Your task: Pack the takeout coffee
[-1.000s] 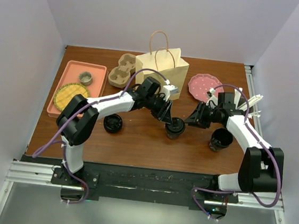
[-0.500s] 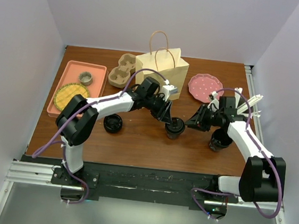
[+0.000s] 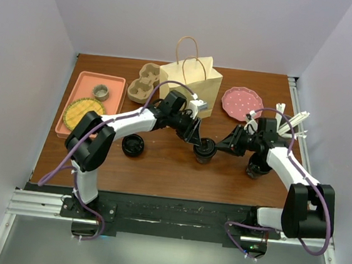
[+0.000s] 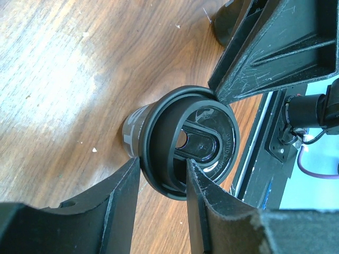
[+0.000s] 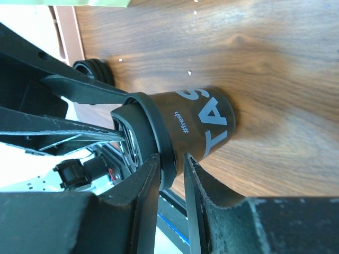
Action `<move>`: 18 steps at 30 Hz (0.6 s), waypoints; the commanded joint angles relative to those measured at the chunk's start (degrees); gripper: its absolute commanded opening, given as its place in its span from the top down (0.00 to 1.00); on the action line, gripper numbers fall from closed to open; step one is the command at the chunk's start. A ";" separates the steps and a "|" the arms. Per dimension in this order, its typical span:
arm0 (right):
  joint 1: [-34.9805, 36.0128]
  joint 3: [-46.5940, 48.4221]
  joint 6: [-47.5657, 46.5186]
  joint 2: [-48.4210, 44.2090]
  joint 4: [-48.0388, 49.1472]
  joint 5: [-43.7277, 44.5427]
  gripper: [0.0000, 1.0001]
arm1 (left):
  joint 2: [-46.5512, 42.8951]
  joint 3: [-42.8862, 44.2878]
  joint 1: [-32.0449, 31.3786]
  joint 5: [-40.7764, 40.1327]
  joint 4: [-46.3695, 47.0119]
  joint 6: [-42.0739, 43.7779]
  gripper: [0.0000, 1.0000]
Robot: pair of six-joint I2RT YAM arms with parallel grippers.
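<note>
The cup (image 3: 204, 150) stands mid-table on bare wood, well clear of every edge. It is black and tapered, with grey lettering down its side, including "#fresh". Its black lid (image 4: 204, 140) has a raised rim, an oval recess and a small sip hole. The left gripper (image 4: 161, 164) comes in from behind and to the left and is clamped on the lid's rim, one finger over the top face and the other against the outer edge. The right gripper (image 5: 170, 159) meets it from the right and is still closing around the opposite side of the same rim, so only the left one grasps the cup. Open table (image 3: 158, 180) runs from the cup to the near edge. To the left a black lid (image 3: 133, 145) sits well apart. To the right a second cup (image 3: 257, 168) is near, partly hidden under the right arm. Behind the left gripper stands an open paper bag (image 3: 190, 83), with a carrier (image 3: 145, 81) just beside it on its left. A pink plate (image 3: 241, 102) lies at the back right and a tray (image 3: 80, 81) along the left edge. Walls close in on the left, back and right.
</note>
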 commanded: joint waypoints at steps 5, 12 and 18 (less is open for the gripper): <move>0.58 -6.61 1.75 0.39 3.43 0.81 0.75 | 9.31 -7.57 0.24 -18.23 -16.77 6.42 0.71; 0.58 -13.82 5.17 -1.45 8.43 2.39 0.83 | 9.66 -7.84 0.24 -18.41 -16.60 5.99 0.71; 0.58 -19.54 7.03 0.65 13.10 3.97 0.88 | 9.14 -9.07 0.16 -18.76 -16.07 4.67 0.71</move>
